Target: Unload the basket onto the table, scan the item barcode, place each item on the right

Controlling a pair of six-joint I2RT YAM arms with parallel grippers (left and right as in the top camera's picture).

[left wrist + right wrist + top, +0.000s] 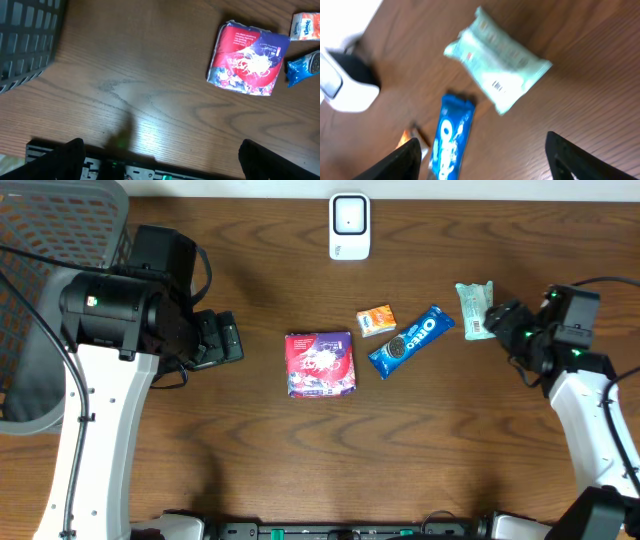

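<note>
A white barcode scanner (349,225) stands at the table's far edge and shows at the left of the right wrist view as well (345,82). A pale green packet (474,310) lies flat on the wood, a small barcode facing up (498,86). My right gripper (498,320) sits just beside it, open, with the packet (497,60) lying beyond the fingertips (402,160) and nothing between them. My left gripper (232,340) hovers at the left, open and empty (167,162).
A blue Oreo pack (411,340), a small orange packet (376,320) and a red and purple packet (320,364) lie mid-table. A grey mesh basket (60,240) stands at the far left corner. The red packet (248,59) shows ahead of the left gripper.
</note>
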